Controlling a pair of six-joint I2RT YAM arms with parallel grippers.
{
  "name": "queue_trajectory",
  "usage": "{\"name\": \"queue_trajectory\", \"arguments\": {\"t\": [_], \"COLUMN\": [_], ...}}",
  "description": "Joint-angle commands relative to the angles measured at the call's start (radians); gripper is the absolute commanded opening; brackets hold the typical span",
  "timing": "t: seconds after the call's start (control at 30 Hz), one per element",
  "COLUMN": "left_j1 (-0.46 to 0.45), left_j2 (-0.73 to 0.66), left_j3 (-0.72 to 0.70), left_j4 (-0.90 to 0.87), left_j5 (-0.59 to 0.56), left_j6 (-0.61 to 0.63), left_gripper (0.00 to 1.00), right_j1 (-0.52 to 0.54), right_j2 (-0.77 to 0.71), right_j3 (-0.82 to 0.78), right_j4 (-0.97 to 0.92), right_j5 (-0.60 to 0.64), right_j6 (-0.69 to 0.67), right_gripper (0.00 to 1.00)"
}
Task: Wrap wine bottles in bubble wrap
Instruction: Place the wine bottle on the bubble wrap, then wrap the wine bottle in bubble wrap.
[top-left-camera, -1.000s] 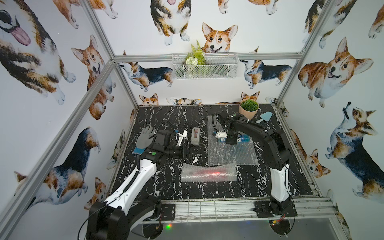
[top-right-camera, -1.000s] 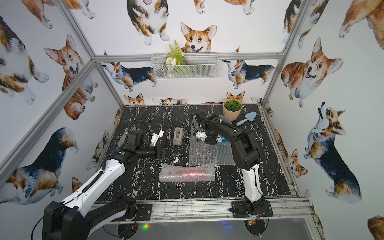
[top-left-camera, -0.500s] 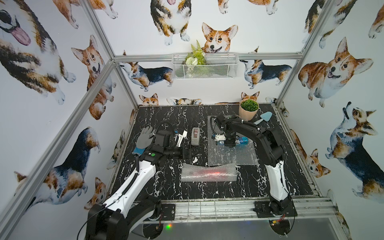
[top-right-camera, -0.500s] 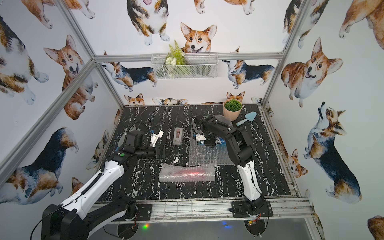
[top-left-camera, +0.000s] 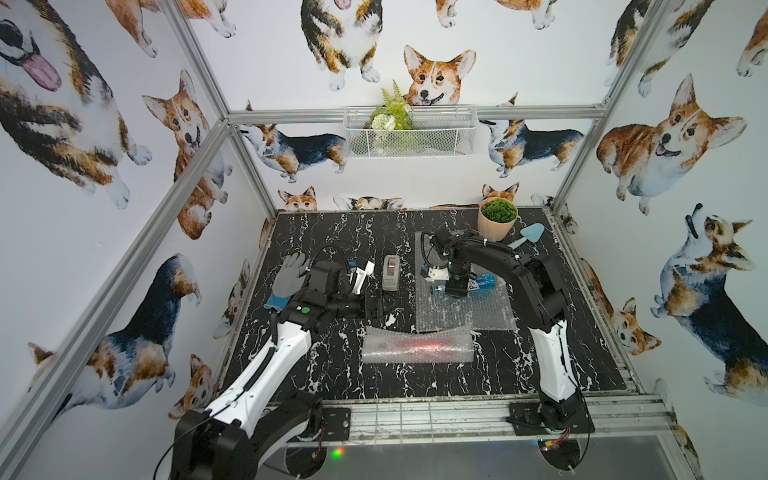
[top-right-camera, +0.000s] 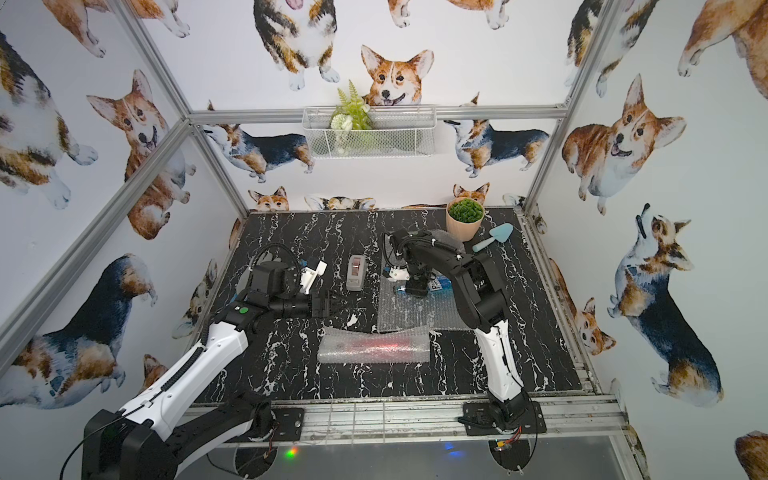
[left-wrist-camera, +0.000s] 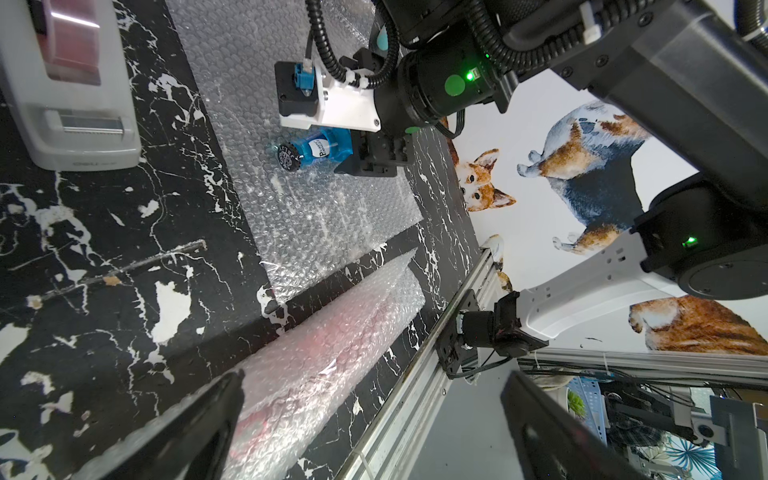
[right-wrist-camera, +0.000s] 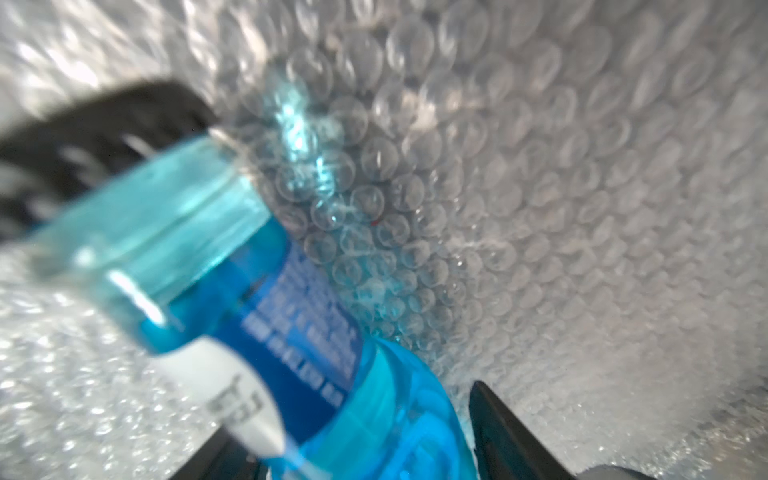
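The blue wine bottle (top-left-camera: 480, 284) (top-right-camera: 442, 284) lies on its side on a flat bubble wrap sheet (top-left-camera: 461, 316) (top-right-camera: 415, 313), its dark cap toward the tape dispenser. My right gripper (top-left-camera: 455, 289) (right-wrist-camera: 361, 436) points down over the bottle (right-wrist-camera: 249, 291). Its jaws straddle the labelled body, and a gap shows beside one finger (right-wrist-camera: 503, 428). The red-pink bottle shows as a glow inside a rolled bubble wrap bundle (top-left-camera: 415, 345) (left-wrist-camera: 324, 345) nearer the front. My left gripper (top-left-camera: 376, 305) (left-wrist-camera: 374, 395) hovers wide open left of the flat sheet, holding nothing.
A grey tape dispenser (top-left-camera: 390, 272) (left-wrist-camera: 70, 83) stands between the arms. A grey glove (top-left-camera: 289, 276) lies behind the left arm. A potted plant (top-left-camera: 496, 218) and a blue trowel (top-left-camera: 528, 235) sit at the back right. A wire basket (top-left-camera: 411, 133) hangs on the back wall.
The right gripper's jaws have spread wider around the blue bottle, and it has shifted slightly along the bottle. The left arm has stayed put.
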Motion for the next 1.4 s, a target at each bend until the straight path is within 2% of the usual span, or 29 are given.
{"name": "queue_trajectory", "arguments": {"t": [0.0, 0.2, 0.4, 0.53, 0.67, 0.8, 0.87, 1.07, 1.2, 1.37], "left_j1": [0.003, 0.002, 0.001, -0.005, -0.018, -0.038, -0.053, -0.074, -0.076, -0.075], "left_j2": [-0.004, 0.000, 0.013, 0.037, 0.061, 0.093, 0.103, 0.117, 0.114, 0.114], "left_j3": [0.000, 0.002, 0.029, 0.043, 0.057, 0.068, 0.077, 0.075, 0.071, 0.069], "left_j4": [0.001, 0.000, 0.002, 0.026, 0.046, 0.081, 0.098, 0.134, 0.141, 0.132], "left_j5": [0.014, 0.015, 0.017, 0.027, 0.030, 0.035, 0.033, 0.031, 0.031, 0.035], "left_j6": [0.003, 0.003, 0.012, 0.005, 0.002, -0.013, -0.022, -0.044, -0.042, -0.024], "left_gripper": [1.00, 1.00, 1.00, 1.00, 1.00, 1.00, 1.00, 1.00, 1.00, 1.00], "right_j1": [-0.001, -0.004, -0.046, -0.057, -0.044, -0.016, -0.016, -0.017, -0.017, -0.017], "right_j2": [-0.036, -0.199, -0.457, -0.659, -0.783, -0.903, -0.960, -0.929, -0.879, -0.827], "right_j3": [-0.019, -0.127, -0.324, -0.528, -0.674, -0.861, -0.982, -1.037, -1.054, -1.066], "right_j4": [0.022, 0.137, 0.223, 0.276, 0.250, 0.335, 0.431, 0.509, 0.584, 0.607], "right_j5": [-0.047, -0.054, -0.087, -0.134, -0.137, -0.163, -0.133, -0.136, -0.113, -0.127], "right_j6": [0.031, 0.046, 0.070, 0.027, -0.011, -0.070, -0.104, -0.125, -0.144, -0.148], "right_gripper": [0.80, 0.89, 0.91, 0.88, 0.83, 0.79, 0.73, 0.67, 0.59, 0.57]}}
